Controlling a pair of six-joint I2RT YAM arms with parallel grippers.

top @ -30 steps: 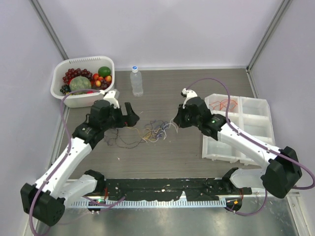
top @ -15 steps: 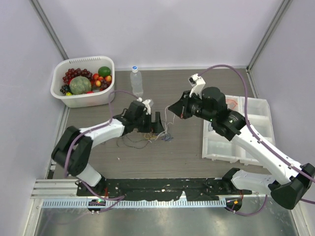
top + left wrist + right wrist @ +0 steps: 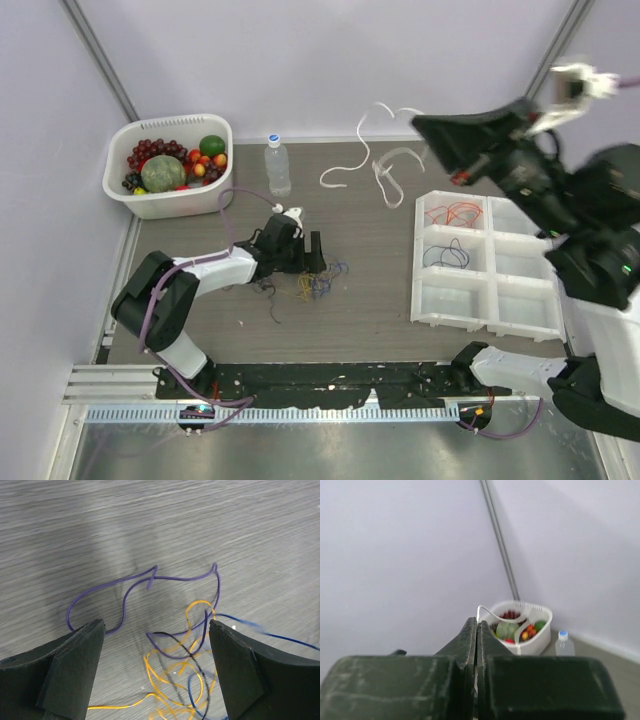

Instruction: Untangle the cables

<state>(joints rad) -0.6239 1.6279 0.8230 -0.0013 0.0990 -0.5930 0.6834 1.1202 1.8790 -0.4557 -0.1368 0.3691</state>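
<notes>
Your grey wood-grain bench point(image 3: 380, 320) carries a white fruit basket point(image 3: 160, 208), a water bottle point(image 3: 278, 168), a compartment tray point(image 3: 452, 306) and tangled thin cables point(image 3: 315, 285).

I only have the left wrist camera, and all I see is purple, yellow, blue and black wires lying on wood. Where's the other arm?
Observer: The right end effector is raised high in the air, shut on a white cable that dangles from it.
Operator: Is any wire put away?
Observer: Yes, a red cable lies in the far-left compartment of the tray.
Operator: Only that one?
Observer: No, a dark cable lies in the next compartment, nearer the arms.
</notes>
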